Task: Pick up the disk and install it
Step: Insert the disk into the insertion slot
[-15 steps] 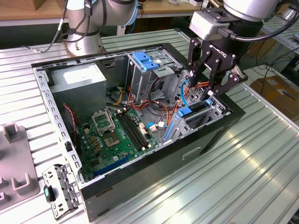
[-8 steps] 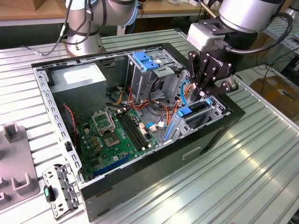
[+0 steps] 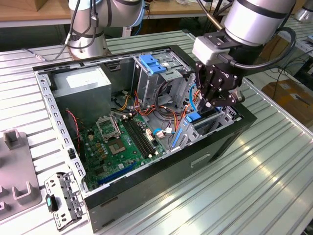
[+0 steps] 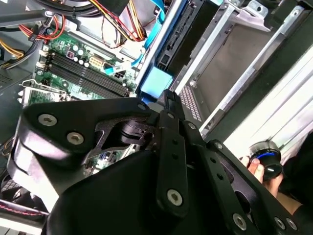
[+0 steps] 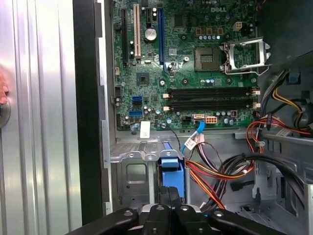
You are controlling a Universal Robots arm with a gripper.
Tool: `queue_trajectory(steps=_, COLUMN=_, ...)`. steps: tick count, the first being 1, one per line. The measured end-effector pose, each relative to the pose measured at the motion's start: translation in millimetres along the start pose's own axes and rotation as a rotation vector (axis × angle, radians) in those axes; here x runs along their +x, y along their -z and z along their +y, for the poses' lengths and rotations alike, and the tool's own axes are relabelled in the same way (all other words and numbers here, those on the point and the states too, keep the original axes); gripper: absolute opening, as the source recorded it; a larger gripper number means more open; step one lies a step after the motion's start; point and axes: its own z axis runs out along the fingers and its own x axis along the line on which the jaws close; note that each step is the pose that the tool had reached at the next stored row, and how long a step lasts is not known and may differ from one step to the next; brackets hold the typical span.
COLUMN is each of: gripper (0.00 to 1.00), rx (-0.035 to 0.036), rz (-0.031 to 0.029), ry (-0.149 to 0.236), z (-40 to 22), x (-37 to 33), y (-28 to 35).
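Observation:
The disk (image 3: pixel 191 119) stands on edge in the grey drive bay (image 3: pixel 221 121) at the open computer case's side toward the exterior view's right. Its blue carrier (image 5: pixel 171 169) runs down into the bay, and its dark body (image 4: pixel 178 29) lies along the bay wall. My gripper (image 3: pixel 208 105) hangs straight over the bay. Its black fingers (image 4: pixel 168 100) are closed together beside the carrier's blue end tab (image 4: pixel 159 81). In the first wrist view my gripper (image 5: pixel 170 195) meets the carrier's near end.
The case holds a green motherboard (image 3: pixel 120 142), a grey power supply (image 3: pixel 80 83), a tall grey cage with a blue latch (image 3: pixel 151 63), and red, yellow and black cables (image 5: pixel 220 171). A person's hand (image 4: pixel 259 166) holds a black knob beside the case. A grey fixture (image 3: pixel 17 166) sits at the exterior view's left.

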Motion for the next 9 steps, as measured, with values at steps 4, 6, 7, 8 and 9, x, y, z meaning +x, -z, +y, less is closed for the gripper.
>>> queue_trajectory(steps=4, gripper=0.11, rx=-0.0001, rz=-0.0002, ry=0.0, z=0.0, x=0.0, y=-4.5)
queue_trajectory(steps=6, gripper=0.11, rx=-0.0001, rz=-0.0003, ry=0.0, z=0.0, x=0.0, y=-4.7)
queue_trajectory(steps=7, gripper=0.11, rx=-0.0001, rz=-0.0004, ry=0.0, z=0.0, x=0.0, y=-4.7)
queue_trajectory(steps=8, gripper=0.11, rx=-0.0001, rz=-0.0004, ry=0.0, z=0.0, x=0.0, y=-4.8)
queue_trajectory(steps=9, gripper=0.11, rx=-0.0001, rz=-0.0005, ry=0.0, z=0.0, x=0.0, y=-4.8)
